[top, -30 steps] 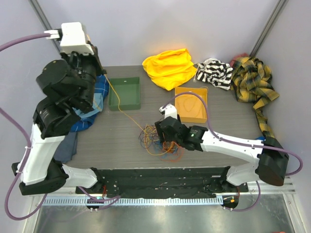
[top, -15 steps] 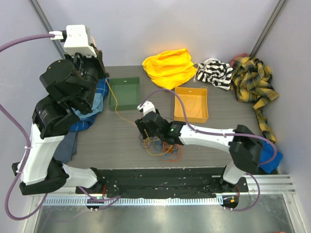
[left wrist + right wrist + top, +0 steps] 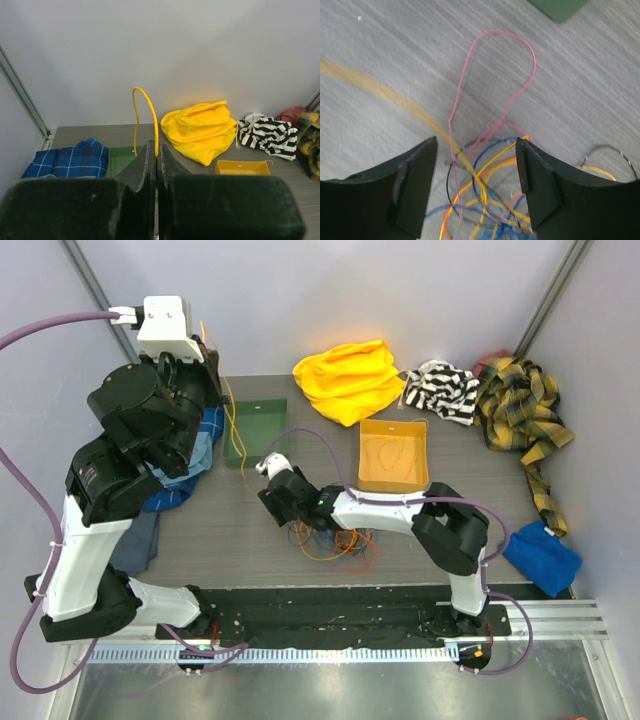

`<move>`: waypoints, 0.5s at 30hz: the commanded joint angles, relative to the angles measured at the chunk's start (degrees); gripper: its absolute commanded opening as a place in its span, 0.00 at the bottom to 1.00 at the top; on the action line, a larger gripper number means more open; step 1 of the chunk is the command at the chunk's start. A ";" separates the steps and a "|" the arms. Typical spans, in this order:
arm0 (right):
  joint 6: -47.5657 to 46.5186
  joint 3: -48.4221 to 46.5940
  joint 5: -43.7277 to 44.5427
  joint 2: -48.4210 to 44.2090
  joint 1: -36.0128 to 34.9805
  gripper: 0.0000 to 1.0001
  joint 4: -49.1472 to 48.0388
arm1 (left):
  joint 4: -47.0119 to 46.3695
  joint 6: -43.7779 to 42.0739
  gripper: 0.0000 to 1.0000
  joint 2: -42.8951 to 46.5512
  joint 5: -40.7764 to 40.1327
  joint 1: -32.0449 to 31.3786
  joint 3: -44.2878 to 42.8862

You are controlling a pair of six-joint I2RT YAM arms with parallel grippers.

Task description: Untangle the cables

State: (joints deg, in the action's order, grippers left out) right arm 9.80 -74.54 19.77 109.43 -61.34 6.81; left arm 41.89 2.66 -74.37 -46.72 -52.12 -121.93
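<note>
From above: shows cable tangle [image 3: 335, 540] just in front of green tray [image 3: 257, 432], right gripper [image 3: 270, 498] spread over its edge. Left wrist: left gripper [image 3: 156, 147] clenched on yellow cable [image 3: 134, 120], raised near that tray. Right wrist: light, limp, snag-prone strands [image 3: 485, 200]; likely best pinched at the free pink loop [image 3: 502, 31] on the tray side.

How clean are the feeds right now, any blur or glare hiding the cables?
Right wrist: pink cable crisp, the yellow strand at left smeared, tangle at bottom soft. Left wrist: yellow cable sharp, left gripper dark and slightly soft. Top: even light, no glare on the table.
</note>
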 commanded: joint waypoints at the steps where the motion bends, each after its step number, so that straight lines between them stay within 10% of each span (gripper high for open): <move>1: -2.68 -6.13 2.90 3.59 -0.18 0.69 -2.33 | 0.12 1.30 0.00 1.15 1.10 0.00 0.90; 5: -2.77 -9.65 3.52 5.97 0.17 0.61 -1.97 | 0.12 1.74 0.00 1.85 1.10 0.00 1.96; 15: -3.39 -10.27 5.10 4.57 0.35 0.01 -3.55 | 0.39 3.14 0.00 3.61 1.54 0.00 4.51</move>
State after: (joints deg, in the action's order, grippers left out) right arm 7.18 -84.01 22.46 117.47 -61.12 6.22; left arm 42.54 4.58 -72.62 -45.82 -52.12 -118.10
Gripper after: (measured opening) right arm 0.102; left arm 0.024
